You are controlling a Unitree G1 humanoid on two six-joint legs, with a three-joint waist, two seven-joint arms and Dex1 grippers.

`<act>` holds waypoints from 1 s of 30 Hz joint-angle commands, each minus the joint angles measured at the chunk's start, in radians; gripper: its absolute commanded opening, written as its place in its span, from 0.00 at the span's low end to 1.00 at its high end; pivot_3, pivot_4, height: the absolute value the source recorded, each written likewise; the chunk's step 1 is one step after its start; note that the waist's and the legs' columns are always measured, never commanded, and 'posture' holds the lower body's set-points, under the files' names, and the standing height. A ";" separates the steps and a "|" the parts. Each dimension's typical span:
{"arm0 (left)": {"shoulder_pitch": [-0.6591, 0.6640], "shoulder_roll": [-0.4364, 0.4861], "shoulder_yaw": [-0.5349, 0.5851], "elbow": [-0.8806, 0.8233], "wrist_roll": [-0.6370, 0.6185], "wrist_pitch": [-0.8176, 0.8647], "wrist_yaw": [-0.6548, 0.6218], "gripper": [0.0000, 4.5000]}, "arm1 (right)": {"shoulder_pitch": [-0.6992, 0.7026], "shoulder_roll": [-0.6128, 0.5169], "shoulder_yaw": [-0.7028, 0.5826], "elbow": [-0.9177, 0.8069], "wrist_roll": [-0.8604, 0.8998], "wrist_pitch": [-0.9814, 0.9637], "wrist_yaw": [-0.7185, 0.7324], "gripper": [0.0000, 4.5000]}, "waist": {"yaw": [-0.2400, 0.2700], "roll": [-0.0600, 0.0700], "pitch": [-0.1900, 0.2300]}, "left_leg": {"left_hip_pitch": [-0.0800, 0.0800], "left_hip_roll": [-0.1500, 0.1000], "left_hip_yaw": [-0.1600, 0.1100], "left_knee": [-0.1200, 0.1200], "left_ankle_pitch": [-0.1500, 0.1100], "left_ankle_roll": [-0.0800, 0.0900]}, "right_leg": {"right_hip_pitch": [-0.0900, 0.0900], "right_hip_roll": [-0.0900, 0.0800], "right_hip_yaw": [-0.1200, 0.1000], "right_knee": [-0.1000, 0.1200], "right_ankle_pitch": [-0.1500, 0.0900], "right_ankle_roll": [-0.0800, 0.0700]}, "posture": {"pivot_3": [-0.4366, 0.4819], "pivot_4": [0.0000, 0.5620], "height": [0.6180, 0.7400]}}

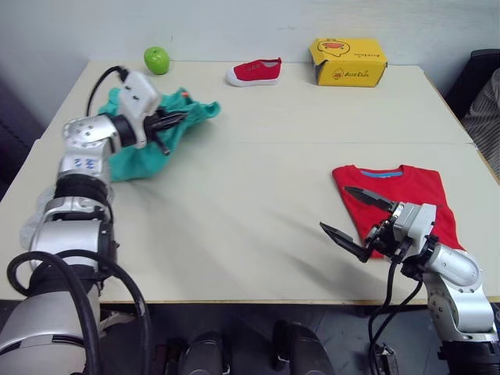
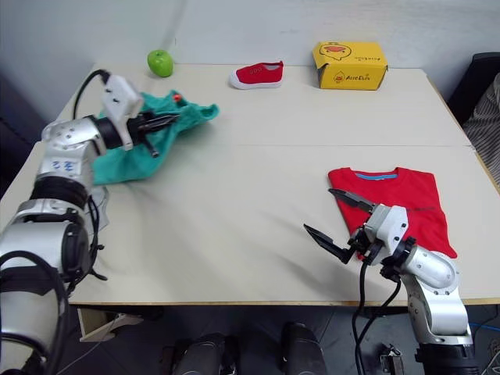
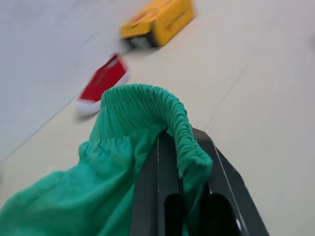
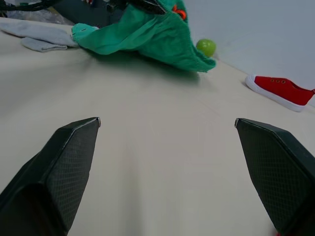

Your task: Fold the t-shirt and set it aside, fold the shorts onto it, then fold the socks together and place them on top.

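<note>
Over at about 10 o'clock on the table [image 1: 258, 195] the left gripper [image 1: 173, 119] has its two black fingers pinched on the gathered waistband of the shorts [image 1: 137, 152], so the teal fabric is bunched up and lifted a bit there while the rest droops down onto the tabletop toward the left edge. In the left wrist view the elastic band is draped right over the finger [image 3: 162, 196]. The socks [image 4: 42, 37] are lying flat near the shorts in the right wrist view, light grey, just beside the teal cloth's edge. Up at 11 o'clock near the back edge sits a green apple [image 1: 156, 59], at 12 o'clock a small red shoe [image 1: 255, 72], and at roughly 1 o'clock a yellow box [image 1: 348, 62]. Down at 4 o'clock the t-shirt [image 1: 414, 195] lies folded into a neat red rectangle with the blue collar band facing the back. The right gripper [image 1: 358, 219] hangs over its near left corner with the fingers spread wide apart, holding nothing.
</note>
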 commanded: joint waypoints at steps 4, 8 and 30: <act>0.147 -0.101 -0.073 -0.430 -0.124 0.247 -0.258 0.00 | 0.047 -0.115 -0.127 -0.014 0.069 0.046 0.059 1.00 | -0.010 0.000 0.000 | 0.001 0.001 0.000 0.000 0.000 0.000 | 0.000 0.002 0.003 0.000 0.000 0.001 | 0.48 0.27 1.00; 0.353 -0.192 -0.184 -0.802 -0.148 0.449 -0.215 0.00 | 0.120 -0.156 -0.174 -0.037 0.094 0.074 0.101 1.00 | -0.008 0.000 0.000 | 0.001 0.007 0.000 0.000 0.001 -0.002 | 0.000 0.006 0.005 0.000 0.000 0.000 | 0.48 0.27 1.00; 0.721 0.042 0.077 -1.020 -0.327 0.359 -0.217 1.00 | -0.069 -0.206 0.175 -0.279 -0.012 0.333 0.065 1.00 | 0.000 0.000 0.000 | 0.001 0.008 -0.005 0.008 0.000 -0.001 | 0.001 -0.004 0.007 0.003 -0.002 -0.004 | 0.48 0.27 1.00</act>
